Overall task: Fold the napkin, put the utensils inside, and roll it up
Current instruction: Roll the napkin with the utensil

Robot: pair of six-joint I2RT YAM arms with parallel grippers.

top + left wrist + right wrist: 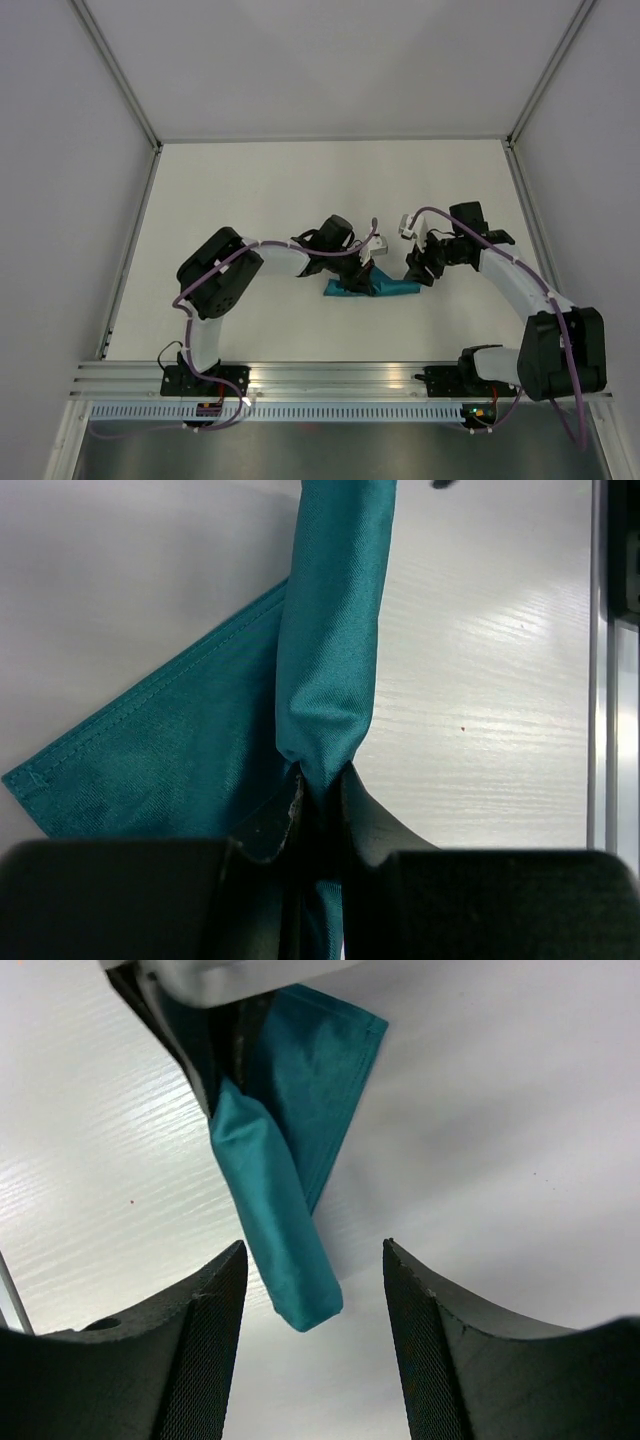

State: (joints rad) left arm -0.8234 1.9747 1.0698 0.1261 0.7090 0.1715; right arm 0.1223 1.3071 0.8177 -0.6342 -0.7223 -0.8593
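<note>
Now, in the top external view, you have the napkin (372, 289) lying as a narrow teal roll near the middle of the table (250, 190). The left gripper (366, 270) is over it and the right gripper (421, 270) is at its right end.

On the left wrist view, the left gripper (322, 800) is nearly closed and pinches the roll near its middle. A flat hemmed corner (120, 770) spreads loose beside the roll.

On the right wrist view, the right gripper (314, 1245) stands wide apart and holds nothing. The roll's free end (305, 1300) sits between the fingers, touching neither.

No utensils show, so you cannot tell whether they are inside. Hold the left pinch firm, square the right fingers across the roll before closing, and mind that loose corner so the layers do not unwind.
</note>
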